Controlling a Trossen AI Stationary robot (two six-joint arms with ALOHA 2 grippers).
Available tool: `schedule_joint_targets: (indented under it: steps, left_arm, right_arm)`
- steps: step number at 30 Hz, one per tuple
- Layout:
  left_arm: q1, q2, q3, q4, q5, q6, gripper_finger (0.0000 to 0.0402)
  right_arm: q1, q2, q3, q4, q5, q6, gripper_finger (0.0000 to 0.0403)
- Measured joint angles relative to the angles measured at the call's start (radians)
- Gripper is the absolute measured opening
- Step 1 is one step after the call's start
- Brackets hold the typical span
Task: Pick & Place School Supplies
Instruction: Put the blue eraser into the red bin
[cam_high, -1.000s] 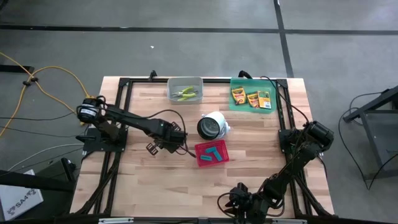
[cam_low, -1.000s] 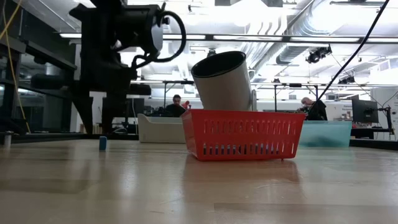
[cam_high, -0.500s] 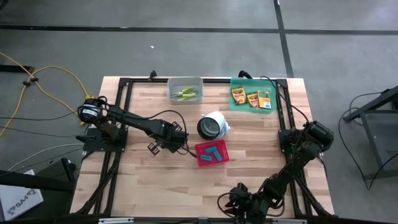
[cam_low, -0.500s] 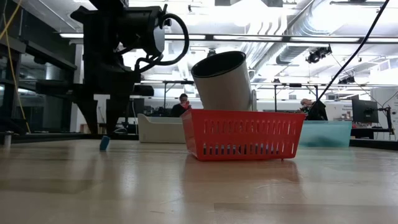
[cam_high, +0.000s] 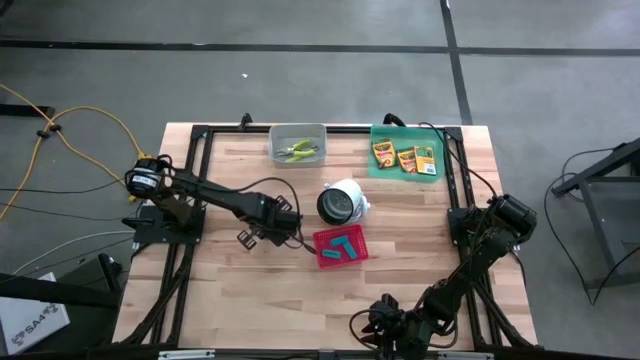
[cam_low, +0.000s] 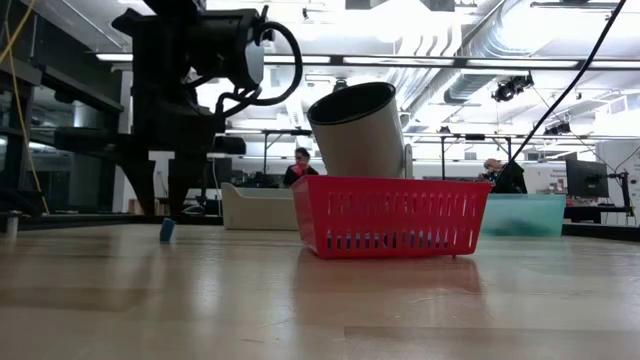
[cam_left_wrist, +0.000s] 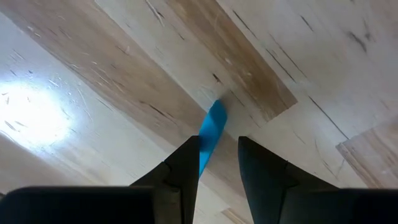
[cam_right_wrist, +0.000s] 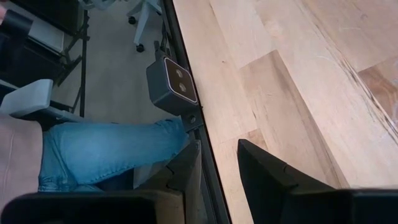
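My left gripper (cam_high: 286, 236) points down at the table just left of the red basket (cam_high: 322, 256), open. A tiny light-blue block (cam_left_wrist: 214, 124) stands tilted on the wood between its fingers; the low view shows the block (cam_low: 167, 230) leaning on the tabletop. More light-blue blocks (cam_high: 343, 244) lie in the basket. Two yellow-green-handled pliers (cam_high: 298, 151) lie in the grey bin (cam_high: 274, 144). Three crayon boxes (cam_high: 405, 157) lie in the green tray (cam_high: 378, 170). My right gripper (cam_high: 384, 322) waits at the near edge, open. My left gripper comes from above, pointing down, with a finger on each side of the blue block. The block's lower part (cam_left_wrist: 205, 155) runs close along the inner side of one finger (cam_left_wrist: 186, 163). Whether they touch, I cannot tell. The block rests on the table, tilted.
A white cylinder with a dark opening (cam_high: 342, 201) lies beside the basket, toward the far edge, and rises behind the basket wall (cam_low: 390, 215). Bare wood spreads left of and nearer than my left gripper. A person's leg in jeans (cam_right_wrist: 106, 152) and a small camera (cam_right_wrist: 173, 84) show beyond the near edge.
The light-blue block has tipped from upright to leaning, its foot staying on the table. My left gripper has shifted slightly toward the red basket.
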Motion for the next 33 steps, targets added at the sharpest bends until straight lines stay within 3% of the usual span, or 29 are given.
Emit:
schedule_joint_targets:
  steps: [21,33]
  left_arm:
    - [-0.039,-0.016,0.000,-0.006,-0.037,-0.031,0.0102]
    - [0.001,-0.016,0.000,-0.004,-0.019,0.002,0.0102]
  right_arm:
    - [0.000,0.000,0.000,0.000,0.000,-0.002,0.0097]
    - [0.000,0.000,0.000,0.000,0.000,0.000,0.0097]
